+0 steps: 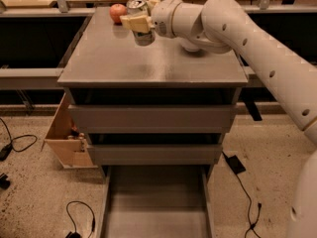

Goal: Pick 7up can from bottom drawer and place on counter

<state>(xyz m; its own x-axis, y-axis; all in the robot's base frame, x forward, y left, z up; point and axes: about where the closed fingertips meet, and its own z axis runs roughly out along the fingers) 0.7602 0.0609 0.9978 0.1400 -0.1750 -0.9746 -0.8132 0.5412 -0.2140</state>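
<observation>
My gripper (140,21) is shut on the 7up can (138,15), a silver can with a pale label, held upright over the far part of the grey counter (148,58). The can's base is well clear of the counter top. The white arm reaches in from the right across the counter. The bottom drawer (156,207) is pulled open below the cabinet, with a bare grey floor.
A red apple (118,12) sits on the counter's far left, just beside the can. The arm hides the back right of the counter. A light wooden box-like drawer (67,133) stands open at the cabinet's left. Cables lie on the floor on both sides.
</observation>
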